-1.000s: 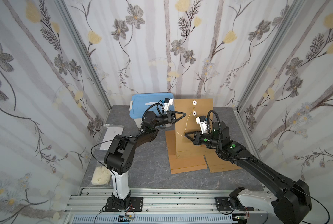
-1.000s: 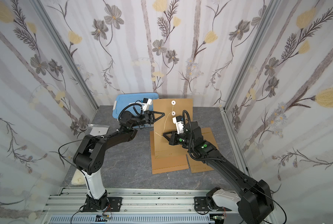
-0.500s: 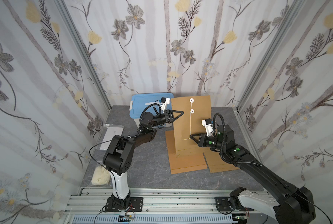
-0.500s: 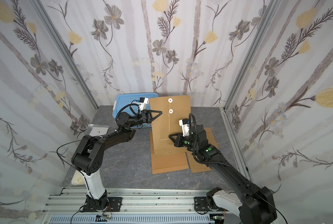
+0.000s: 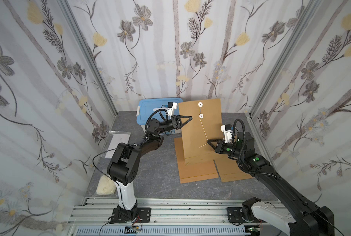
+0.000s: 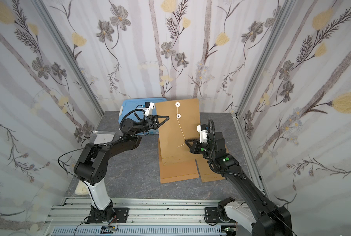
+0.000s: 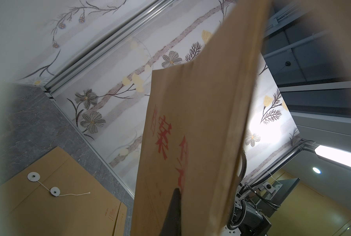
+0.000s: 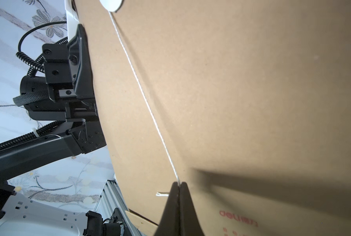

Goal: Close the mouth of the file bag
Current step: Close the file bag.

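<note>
File bag [image 5: 213,122] is held upright at back-centre of the table, above spare bags [image 5: 197,173] lying flat. Its 10 o'clock edge is clamped by the L gripper [image 5: 191,118], jaws pressed onto the card. Vs. a sec ago the bag is stood a touch taller and the R gripper [image 5: 208,141] is eased toward 3 o'clock. The string [image 5: 202,130] is thus drawn straight from the lower button [image 5: 201,116] down to 5 o'clock and pinched tight in the R jaws, short tail left loose. Slack is gone, so winding round the buttons is judged possible next; not begun yet.
</note>
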Controlling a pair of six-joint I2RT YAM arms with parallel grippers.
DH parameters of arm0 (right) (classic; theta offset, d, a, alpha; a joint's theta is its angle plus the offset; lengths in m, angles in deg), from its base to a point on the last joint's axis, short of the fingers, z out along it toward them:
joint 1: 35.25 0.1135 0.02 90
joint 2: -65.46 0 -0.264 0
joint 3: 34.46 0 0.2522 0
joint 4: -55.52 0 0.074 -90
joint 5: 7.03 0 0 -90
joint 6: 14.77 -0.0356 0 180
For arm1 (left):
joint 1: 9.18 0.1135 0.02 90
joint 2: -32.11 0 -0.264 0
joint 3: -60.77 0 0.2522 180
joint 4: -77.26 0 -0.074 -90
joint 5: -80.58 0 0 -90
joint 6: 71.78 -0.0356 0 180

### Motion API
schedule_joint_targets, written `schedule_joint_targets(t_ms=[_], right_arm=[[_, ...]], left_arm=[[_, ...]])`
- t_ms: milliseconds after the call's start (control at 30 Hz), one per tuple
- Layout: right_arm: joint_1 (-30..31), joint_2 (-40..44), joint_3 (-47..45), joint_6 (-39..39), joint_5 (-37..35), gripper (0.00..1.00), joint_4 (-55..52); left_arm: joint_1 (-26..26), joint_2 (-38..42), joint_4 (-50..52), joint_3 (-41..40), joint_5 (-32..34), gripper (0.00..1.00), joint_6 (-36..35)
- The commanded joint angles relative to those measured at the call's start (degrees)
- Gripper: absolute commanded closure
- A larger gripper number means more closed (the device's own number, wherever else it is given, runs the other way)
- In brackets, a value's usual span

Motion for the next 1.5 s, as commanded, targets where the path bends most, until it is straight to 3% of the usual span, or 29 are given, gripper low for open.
schedule_joint_targets(t_ms=[0, 867, 1267, 1467], right_arm=[[-1.3, 0.4, 0.2, 1.4, 0.8, 1.0, -0.9], [-14.9, 2.3, 11.1, 9.9, 2.9, 1.0, -14.9], [-17.6, -0.9, 15.2, 9.6, 0.9, 1.0, -16.0], [-18.0, -2.6, 18.7, 9.6, -3.6, 1.0, -18.0]], left_arm=[[0.2, 0.7, -4.1, -0.3, -0.8, 1.0, 1.9], [-0.8, -1.6, -3.0, 2.1, -5.1, 1.0, 2.2], [-2.2, -1.0, -0.4, 3.1, -7.3, 1.0, 0.4], [-3.1, -0.7, 2.8, 3.7, -8.5, 1.0, -2.0]])
